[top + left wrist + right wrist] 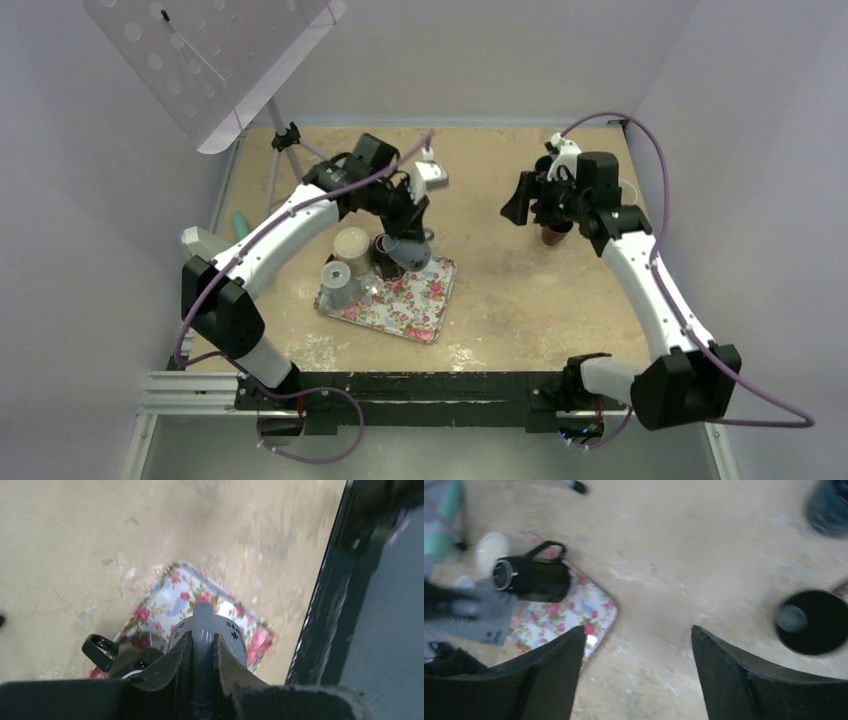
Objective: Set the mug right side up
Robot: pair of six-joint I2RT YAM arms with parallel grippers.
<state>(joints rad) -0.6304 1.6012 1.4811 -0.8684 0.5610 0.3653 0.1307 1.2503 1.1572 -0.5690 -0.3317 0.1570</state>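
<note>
My left gripper [202, 639] is pinched tight on the grey mug [231, 632], which hangs tilted over the floral tray [167, 592], left of centre. My fingers cut off its black lettering, and the rest is too blurred to read. My right gripper [639, 630] gapes empty, right of centre. A black mug [536, 577] stands upside down on the tray.

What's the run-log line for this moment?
left gripper: shut on grey mug, over floral tray | right gripper: open, empty, above table
</note>
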